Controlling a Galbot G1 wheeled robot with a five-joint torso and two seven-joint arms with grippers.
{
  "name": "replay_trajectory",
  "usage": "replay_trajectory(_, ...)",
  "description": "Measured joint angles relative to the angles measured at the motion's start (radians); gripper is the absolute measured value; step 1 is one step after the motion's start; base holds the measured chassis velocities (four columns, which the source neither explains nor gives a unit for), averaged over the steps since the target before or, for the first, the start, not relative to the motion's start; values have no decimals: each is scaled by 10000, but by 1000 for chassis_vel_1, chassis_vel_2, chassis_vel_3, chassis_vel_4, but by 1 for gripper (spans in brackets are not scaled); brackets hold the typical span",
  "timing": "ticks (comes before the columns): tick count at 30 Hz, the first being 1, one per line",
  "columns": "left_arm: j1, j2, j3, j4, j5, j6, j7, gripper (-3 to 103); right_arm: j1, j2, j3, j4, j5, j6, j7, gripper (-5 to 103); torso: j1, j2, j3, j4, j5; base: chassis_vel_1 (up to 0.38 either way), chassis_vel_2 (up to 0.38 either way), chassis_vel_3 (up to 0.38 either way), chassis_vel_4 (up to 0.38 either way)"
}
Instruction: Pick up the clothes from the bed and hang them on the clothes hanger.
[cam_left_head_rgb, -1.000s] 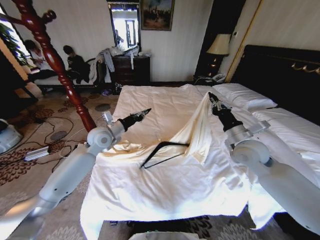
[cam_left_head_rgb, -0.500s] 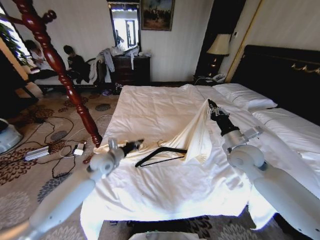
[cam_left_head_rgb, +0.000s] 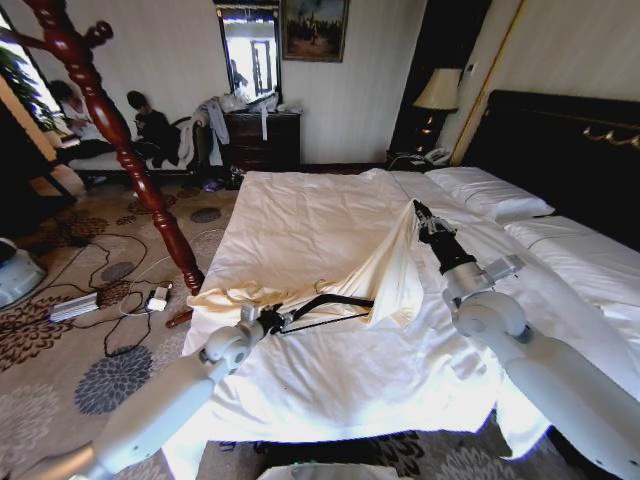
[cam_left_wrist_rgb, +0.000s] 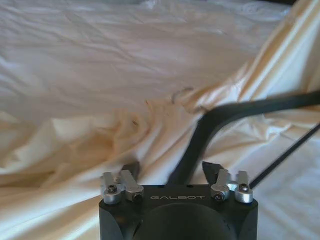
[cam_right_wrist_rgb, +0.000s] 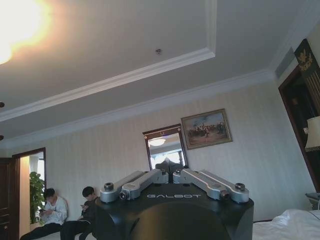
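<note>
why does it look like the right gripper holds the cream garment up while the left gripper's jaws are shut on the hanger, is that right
Not quite. The left gripper has its jaws open, one on each side of the black clothes hanger, as the left wrist view shows. The rest holds: the right gripper holds the cream garment up above the bed.

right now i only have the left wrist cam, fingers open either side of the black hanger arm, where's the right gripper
Observer: The right gripper is raised over the bed, shut on the cream garment, which drapes down from it.
Operator: is the hanger's far end free
Observer: No. The clothes hanger runs under the draped garment at that end; its near end lies at the left gripper.
Operator: anything beside the bed on my left
Observer: A red-brown wooden post stands on the carpet there.
</note>
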Motion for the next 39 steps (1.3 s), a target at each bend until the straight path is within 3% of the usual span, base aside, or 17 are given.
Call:
replay_trajectory(1, -22, -3, 38, -35, 19, 30, -47, 83, -10, 33, 3, -19, -18, 0, 1, 0, 0, 0, 0, 1, 1, 0, 0, 0, 0)
replay_trajectory(6, 168, 228, -353, -687, 51, -312, 6, 93, -70, 97, 70, -78, -66, -1, 9, 0, 0, 0, 0, 2, 4, 0, 0, 0, 0)
replay_trajectory(16, 596, 320, -129, -961, 106, -581, 308, 97, 91, 155, -45, -215, -70, -1, 17, 0, 0, 0, 0, 3, 1, 0, 0, 0, 0)
replay_trajectory(21, 759, 149, 139, -675, 383, -580, 341, 88, 99, 98, -16, -207, -31, -1, 21, 0, 0, 0, 0, 2, 0, 0, 0, 0, 0)
replay_trajectory(22, 774, 92, 156, -503, 545, -581, 336, 77, 68, 91, 13, -197, -31, -1, 22, 0, 0, 1, 1, 1, 0, 0, 0, 0, 0)
replay_trajectory(27, 693, 23, 105, -226, 617, -582, 308, 66, 22, 125, 29, -178, -49, 0, 22, 0, 0, 0, 1, 2, 1, 0, 0, 0, 0)
replay_trajectory(28, 620, 24, 36, -157, 616, -582, 297, 56, 15, 144, 29, -178, -65, 0, 22, 0, 0, 0, 1, 1, 1, 0, 0, 0, 0)
replay_trajectory(30, 591, 33, 0, -130, 610, -578, 297, 56, 15, 152, 29, -178, -71, 0, 22, 0, 0, 0, 1, 1, 1, 0, 0, 0, 0)
replay_trajectory(33, 510, 114, -132, 24, 600, -569, 300, 40, 15, 180, 27, -181, -81, 1, 23, 0, 0, 1, 1, 2, 2, 0, 0, 0, 0)
replay_trajectory(35, 486, 143, -153, 128, 599, -561, 321, 36, 15, 181, 22, -181, -84, 2, 22, 0, 0, 0, 1, 3, 2, 0, 0, 0, 0)
replay_trajectory(39, 385, 133, -21, 311, 604, -512, 386, 38, 31, 179, 15, -181, -85, 3, 23, 0, 0, 1, 1, 2, 2, 0, 0, 0, 0)
